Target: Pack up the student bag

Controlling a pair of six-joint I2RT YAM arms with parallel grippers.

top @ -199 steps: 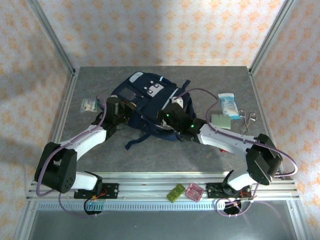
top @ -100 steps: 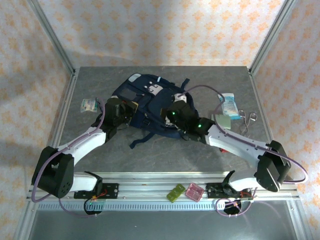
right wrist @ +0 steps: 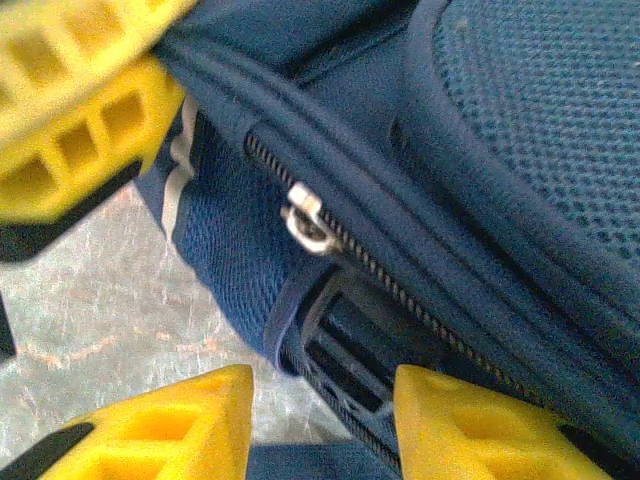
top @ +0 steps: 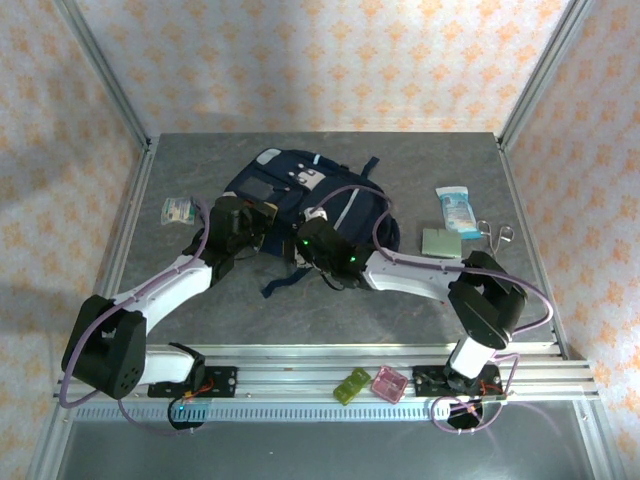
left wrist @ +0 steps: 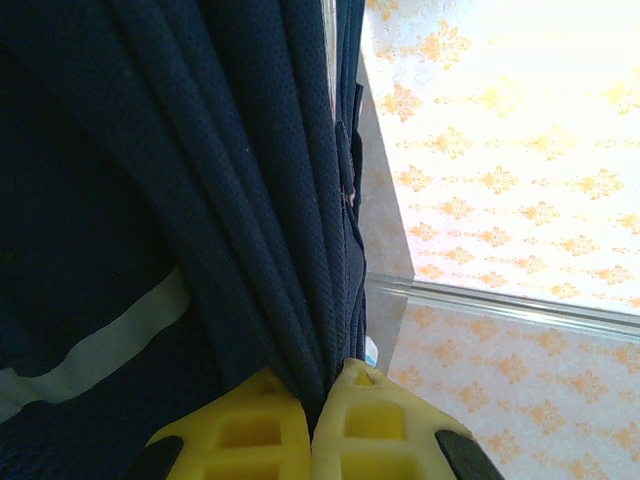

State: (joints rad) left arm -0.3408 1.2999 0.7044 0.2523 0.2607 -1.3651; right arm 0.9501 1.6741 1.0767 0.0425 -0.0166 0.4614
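Left wrist: claw (left wrist: 312, 412) on student bag (left wrist: 150, 200)

Left hand (top: 258, 214) and right hand (top: 302, 243) at the student bag (top: 300, 185)

Student bag (top: 290, 200): large, navy-blue fabric, slumped on table (top: 420, 165), just off centre toward 11 o'clock. White/grey patches (top: 305, 180) and dark square panel (top: 262, 190) at 12 o'clock end. Light diagonal stripe (top: 347, 205) toward 3 o'clock. Dark strap (top: 280, 285) trailing to 7 o'clock. Fabric bunched in folds. Silver zip pull (right wrist: 305, 222) on side.
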